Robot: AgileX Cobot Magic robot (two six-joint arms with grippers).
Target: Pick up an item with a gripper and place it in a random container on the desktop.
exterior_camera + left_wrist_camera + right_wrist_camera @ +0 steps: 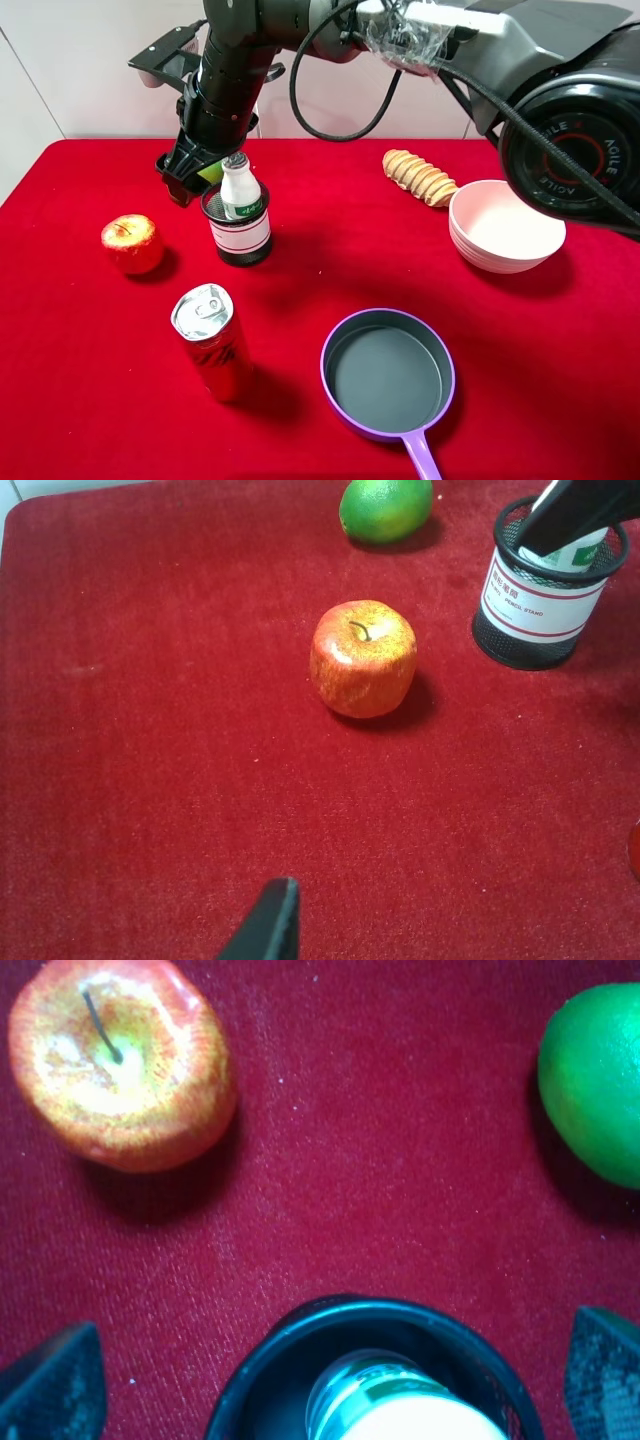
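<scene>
Purple pan [386,380] nearest, on red tabletop [80,390]. Bottle [238,190] stands inside mesh cup [241,238], near apple [131,243]. Right gripper [328,1375] above cup, fingers [55,1385] spread wide, clear of bottle. Left gripper [268,925]: one tip visible, state unclear.

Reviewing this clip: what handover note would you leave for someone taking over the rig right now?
Right gripper: open, with its fingers spread either side of the mesh cup, gripping nothing.
Left gripper: only one fingertip shows, so its state is unclear. It sits off to the side, facing the apple.
White drink bottle: standing inside the mesh cup on the red cloth, cap above the rim.
Done: the bottle is in a container.
Left: probably only lifting the right arm clear without knocking the bottle.
</scene>
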